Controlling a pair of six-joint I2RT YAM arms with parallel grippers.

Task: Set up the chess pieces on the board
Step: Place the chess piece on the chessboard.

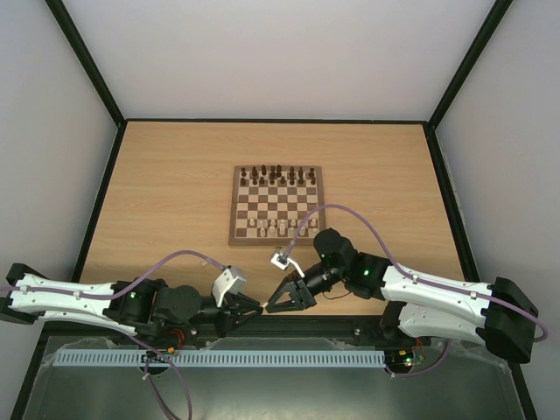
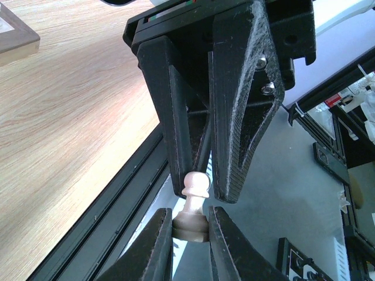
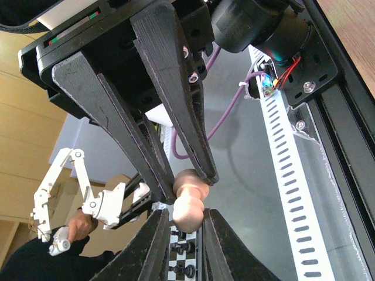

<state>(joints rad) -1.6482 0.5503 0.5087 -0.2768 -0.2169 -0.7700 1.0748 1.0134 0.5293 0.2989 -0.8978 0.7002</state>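
Left gripper pinched on the base of one pale pawn, low centre of the overhead view, below the board; right gripper flanks its round head (not yet gripping); likely light, rigid, slippery, so take at the narrow neck.

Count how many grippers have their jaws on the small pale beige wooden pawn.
1. The left gripper clamps the base of the small pale beige wooden pawn; the right gripper flanks its head, not yet gripping. Neither is hidden.
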